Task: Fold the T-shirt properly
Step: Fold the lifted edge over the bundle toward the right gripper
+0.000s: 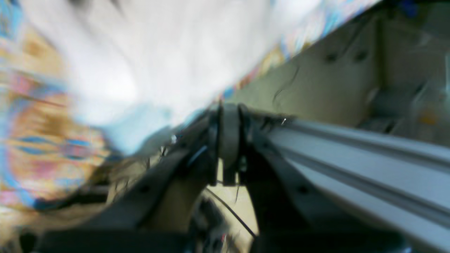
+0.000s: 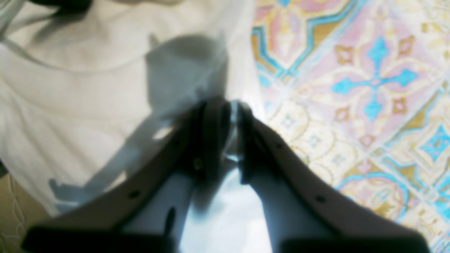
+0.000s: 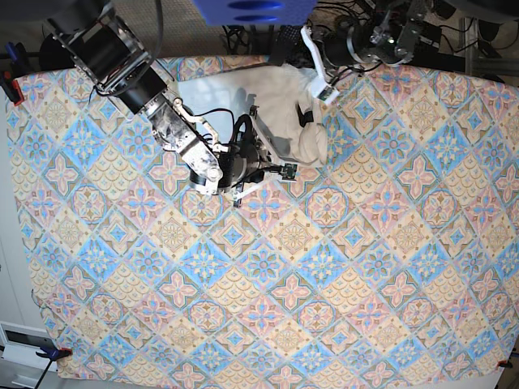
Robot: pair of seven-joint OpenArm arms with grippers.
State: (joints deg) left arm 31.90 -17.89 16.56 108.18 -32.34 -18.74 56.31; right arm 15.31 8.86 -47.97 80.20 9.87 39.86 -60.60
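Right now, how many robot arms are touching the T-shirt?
2. The right gripper pinches the T-shirt at its near edge; the left gripper is at its far, bunched side, contact partly hidden.

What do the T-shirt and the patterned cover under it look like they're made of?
The T-shirt looks like soft, matte white cotton knit: it bunches into limp folds and shows a stitched seam line in the right wrist view. The table cover seems a thin printed cloth or vinyl sheet; its tile pattern lies flat and smooth, with no shine, so the exact material stays open.
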